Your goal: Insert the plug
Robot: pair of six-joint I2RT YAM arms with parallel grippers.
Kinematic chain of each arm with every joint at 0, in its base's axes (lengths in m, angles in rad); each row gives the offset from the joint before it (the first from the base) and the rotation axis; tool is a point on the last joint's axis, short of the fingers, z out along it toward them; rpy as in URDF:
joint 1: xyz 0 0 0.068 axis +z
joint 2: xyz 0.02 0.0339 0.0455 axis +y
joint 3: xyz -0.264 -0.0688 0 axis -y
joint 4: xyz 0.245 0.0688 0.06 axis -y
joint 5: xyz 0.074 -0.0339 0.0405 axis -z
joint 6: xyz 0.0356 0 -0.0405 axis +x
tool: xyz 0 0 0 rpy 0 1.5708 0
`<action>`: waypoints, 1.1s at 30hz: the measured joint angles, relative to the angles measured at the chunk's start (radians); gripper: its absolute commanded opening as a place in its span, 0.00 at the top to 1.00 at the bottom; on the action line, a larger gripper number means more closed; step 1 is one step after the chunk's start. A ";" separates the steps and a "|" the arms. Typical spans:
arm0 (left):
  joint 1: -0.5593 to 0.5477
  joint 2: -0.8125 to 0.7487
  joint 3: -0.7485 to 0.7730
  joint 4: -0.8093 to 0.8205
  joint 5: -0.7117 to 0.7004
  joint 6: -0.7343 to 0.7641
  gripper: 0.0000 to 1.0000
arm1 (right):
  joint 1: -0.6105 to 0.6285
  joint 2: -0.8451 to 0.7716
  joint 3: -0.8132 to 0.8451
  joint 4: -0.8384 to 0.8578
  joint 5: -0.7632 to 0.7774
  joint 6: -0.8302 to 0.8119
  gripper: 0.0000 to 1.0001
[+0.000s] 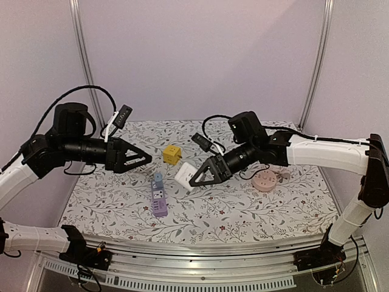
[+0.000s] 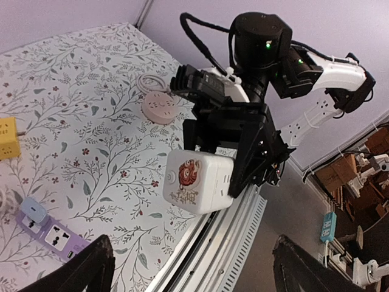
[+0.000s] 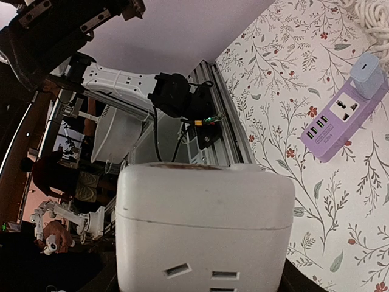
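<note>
- Cloth with a flower print covers the table [image 1: 255, 210]. The yellow cube and the purple strip lie in its middle part, where I judge both arms can reach them.
- My right arm [image 1: 322, 151] reaches from the right side toward the centre, with the forearm almost level and the wrist pointing down and to the left.
- My left arm [image 1: 73, 149] is also almost level, above the left part of the cloth, and it touches nothing.
- My right gripper [image 1: 196, 177] is clamped on the white cube adapter [image 2: 197, 182], with one finger on each of two opposite sides. The cube hangs tilted above the cloth, near the purple power strip [image 1: 159, 202] but apart from it. I think this height gives room to turn the cube before lowering it.
- My left gripper [image 2: 194, 277] has its fingers wide apart with nothing between them. It points toward the cube, perhaps ready to take the cube.
- That strip lies flat on the cloth, and its universal socket looks free, so I take it as the likely target.
- Pink round socket [image 1: 265, 180] lies just beside the right wrist, and a yellow cube [image 1: 172, 154] sits farther back, between the two grippers.
- Small pale charger [image 3: 369, 76] stands in one end of the strip.
- I cannot see any pins on the white cube, only slots on one face.
</note>
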 measured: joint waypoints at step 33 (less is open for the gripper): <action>-0.035 0.195 -0.030 0.267 0.402 -0.160 0.18 | 0.086 0.018 0.138 0.050 -0.160 0.075 0.80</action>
